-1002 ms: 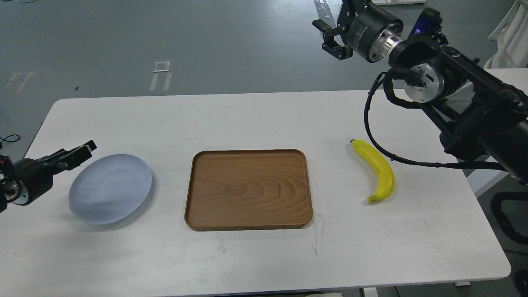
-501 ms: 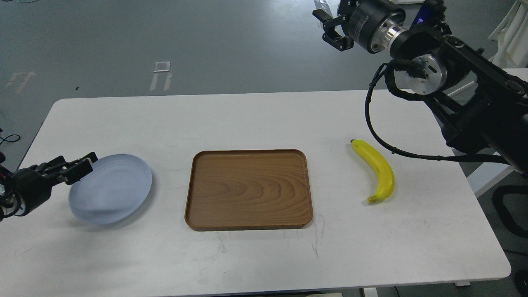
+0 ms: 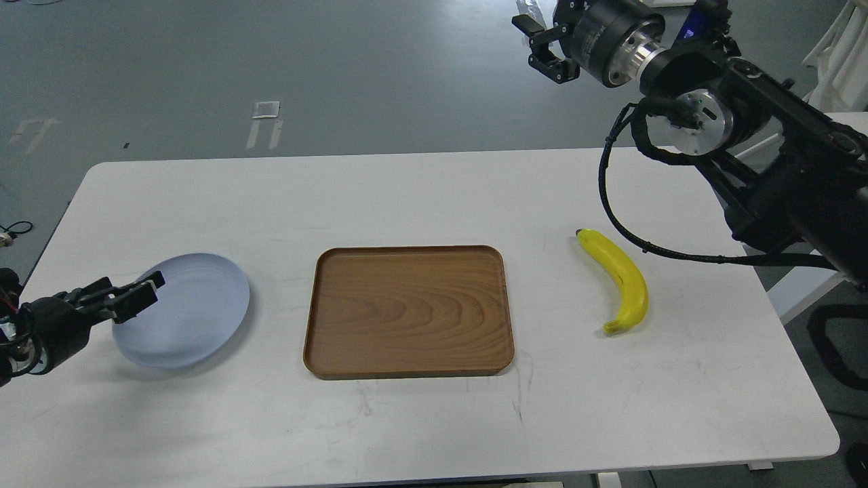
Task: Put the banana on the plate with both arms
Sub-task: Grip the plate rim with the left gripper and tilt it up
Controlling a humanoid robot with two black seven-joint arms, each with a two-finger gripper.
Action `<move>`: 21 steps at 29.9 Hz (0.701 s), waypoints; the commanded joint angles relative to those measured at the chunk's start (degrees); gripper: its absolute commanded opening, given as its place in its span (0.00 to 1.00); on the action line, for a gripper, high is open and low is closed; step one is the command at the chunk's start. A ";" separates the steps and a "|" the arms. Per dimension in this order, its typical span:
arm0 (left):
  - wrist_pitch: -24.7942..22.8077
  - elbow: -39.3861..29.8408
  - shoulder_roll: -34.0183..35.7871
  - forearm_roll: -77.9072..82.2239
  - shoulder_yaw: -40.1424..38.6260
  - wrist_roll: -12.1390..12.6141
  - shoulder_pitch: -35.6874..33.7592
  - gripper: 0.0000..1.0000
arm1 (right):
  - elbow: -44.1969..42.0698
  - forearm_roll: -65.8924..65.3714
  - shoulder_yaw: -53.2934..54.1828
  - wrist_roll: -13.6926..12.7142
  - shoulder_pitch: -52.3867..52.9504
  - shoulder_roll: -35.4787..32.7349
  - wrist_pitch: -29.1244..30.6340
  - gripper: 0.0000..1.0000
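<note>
The yellow banana (image 3: 622, 279) lies on the white table (image 3: 434, 196), right of the wooden tray, with its dark stem tip pointing away from me. The pale blue-grey plate (image 3: 193, 312) rests on the table at the left. My left gripper (image 3: 144, 291) hangs low over the plate's left rim, its two fingers a little apart and holding nothing. My right gripper (image 3: 546, 46) is high above the far right of the table, well away from the banana, open and empty.
A rectangular brown wooden tray (image 3: 408, 310) sits in the middle of the table between plate and banana. A black cable (image 3: 614, 217) from my right arm hangs close behind the banana. The table's right edge lies near the banana.
My left gripper has come down and towards me, from the plate's upper left to over its left rim. My right gripper has risen slightly. Plate and banana have not moved.
</note>
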 commanded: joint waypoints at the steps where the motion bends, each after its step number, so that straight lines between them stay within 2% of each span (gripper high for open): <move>1: -0.07 1.17 -0.35 0.01 0.00 -0.16 1.30 0.96 | 0.00 0.00 0.12 0.03 -0.09 -0.15 0.00 1.00; 15: -0.60 11.98 -7.20 -1.05 -0.09 -0.52 2.01 0.96 | 0.08 0.00 0.12 0.21 -0.35 -0.50 0.00 1.00; 21: -0.60 14.00 -7.82 -0.96 0.00 -2.36 2.01 0.96 | 0.00 0.00 0.03 0.30 -0.62 -0.59 0.00 1.00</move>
